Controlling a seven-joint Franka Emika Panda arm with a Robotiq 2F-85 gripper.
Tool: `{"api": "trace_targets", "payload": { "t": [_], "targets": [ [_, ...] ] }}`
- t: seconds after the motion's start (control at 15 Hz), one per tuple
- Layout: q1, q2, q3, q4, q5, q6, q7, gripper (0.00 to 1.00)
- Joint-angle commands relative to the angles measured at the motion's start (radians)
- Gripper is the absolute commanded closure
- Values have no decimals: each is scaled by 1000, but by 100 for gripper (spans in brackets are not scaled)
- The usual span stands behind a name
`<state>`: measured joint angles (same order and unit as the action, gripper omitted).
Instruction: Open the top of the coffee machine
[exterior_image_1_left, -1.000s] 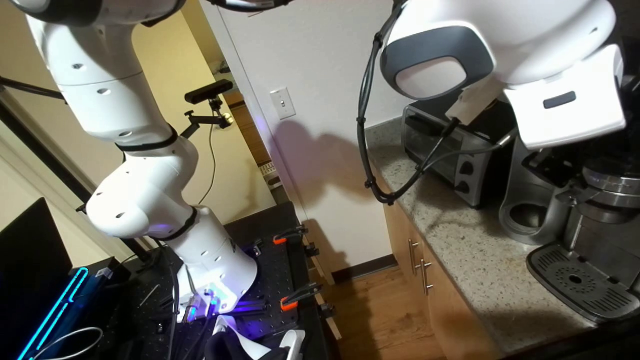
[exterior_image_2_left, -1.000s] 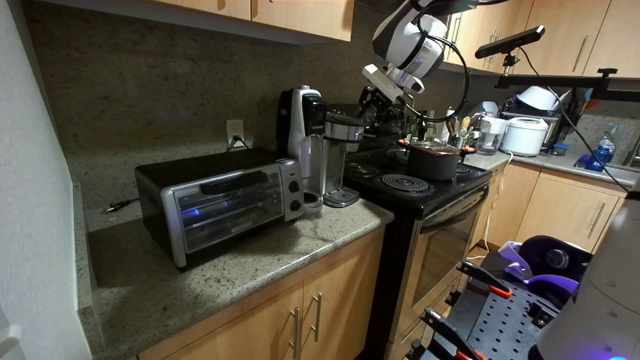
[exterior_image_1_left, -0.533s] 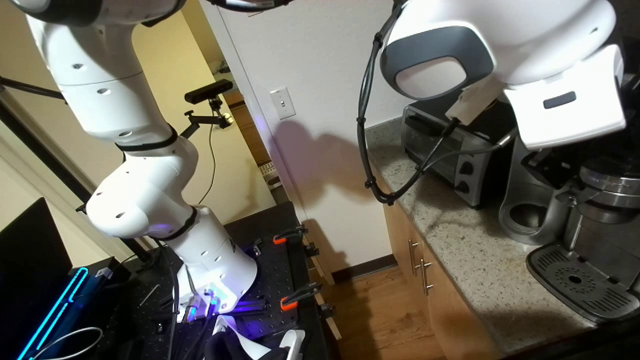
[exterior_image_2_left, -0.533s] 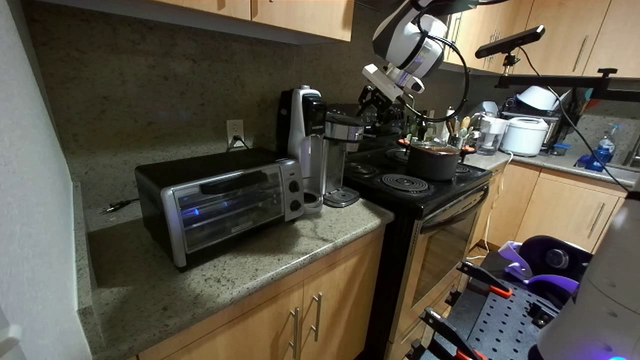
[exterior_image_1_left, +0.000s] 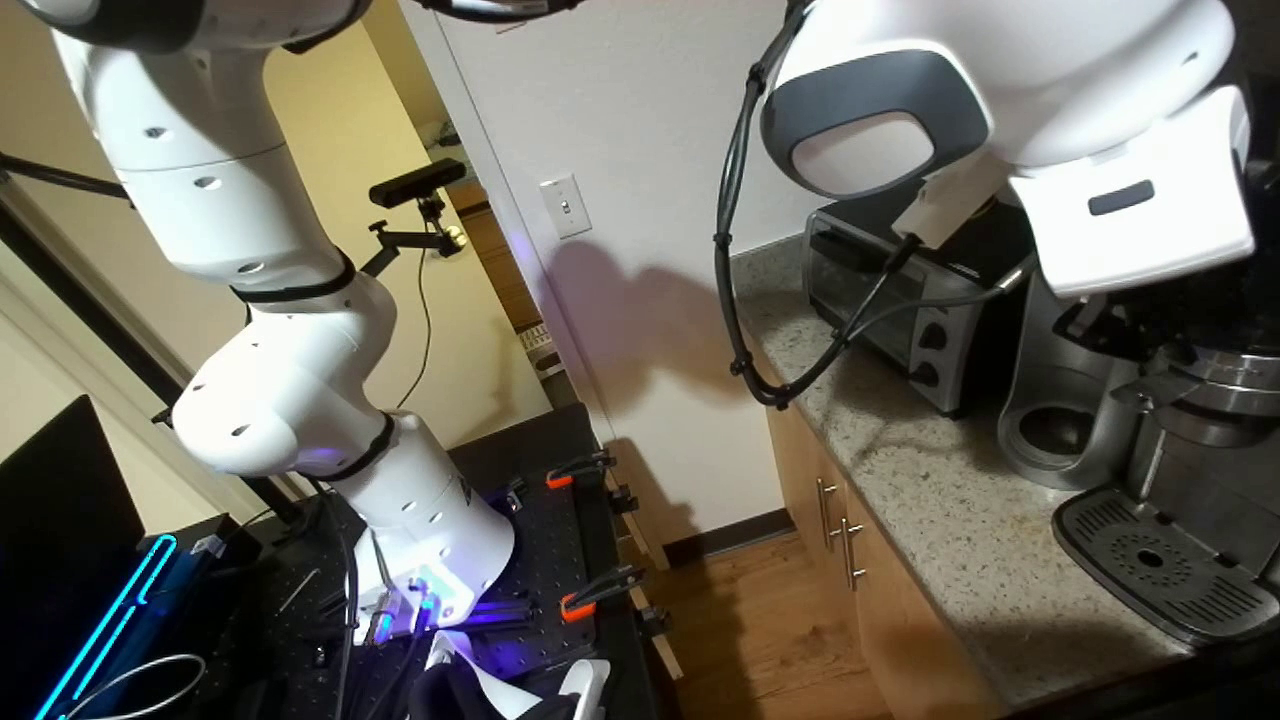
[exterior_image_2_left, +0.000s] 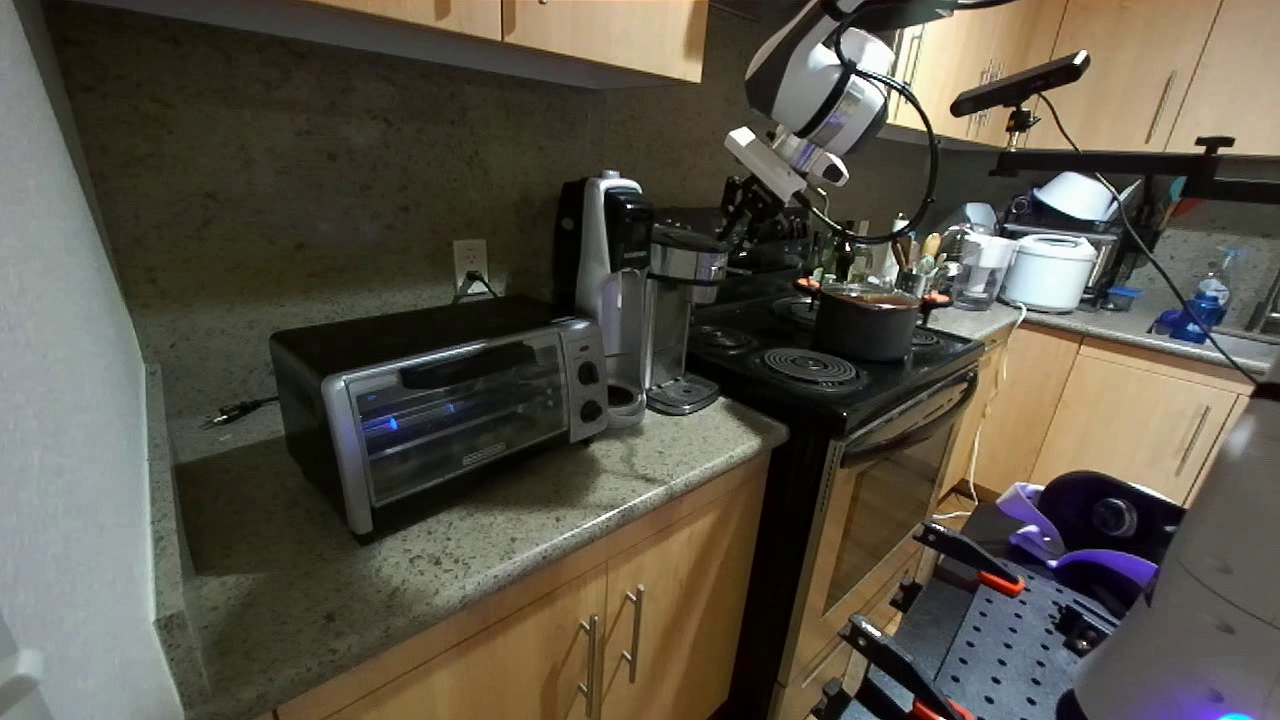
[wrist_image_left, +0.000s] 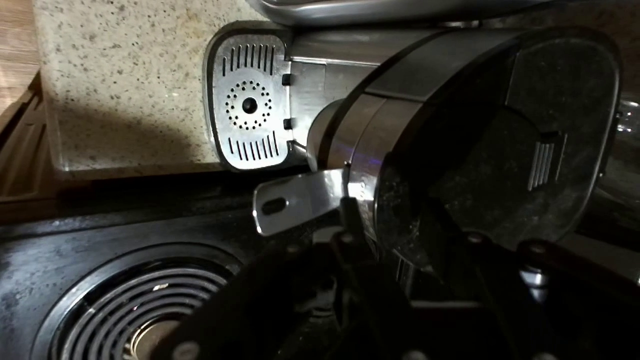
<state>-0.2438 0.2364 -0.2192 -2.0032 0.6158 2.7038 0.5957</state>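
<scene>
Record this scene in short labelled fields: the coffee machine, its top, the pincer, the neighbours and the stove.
Machine: steel coffee machine with drip tray, standing on the counter
Top: dark lid, looks shut
Fitting: slotted silver tab, jutting out from the machine's head
Grasping: pincer near the lid's edge, jaws apart; contact cannot be told
Neighbours: tall silver machine beside it, then toaster oven
Cooking: dark pot on the stove
</scene>
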Motion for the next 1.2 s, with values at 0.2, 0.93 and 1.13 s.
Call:
{"api": "trace_targets", "payload": {
  "t": [0.2, 0.93, 1.13],
  "targets": [
    [-11, 5, 11, 15, 36, -3, -24, 88],
    [-19, -10, 11, 15, 40, -15, -32, 85],
    [-18, -11, 11, 16, 38, -12, -33, 91]
  ]
}}
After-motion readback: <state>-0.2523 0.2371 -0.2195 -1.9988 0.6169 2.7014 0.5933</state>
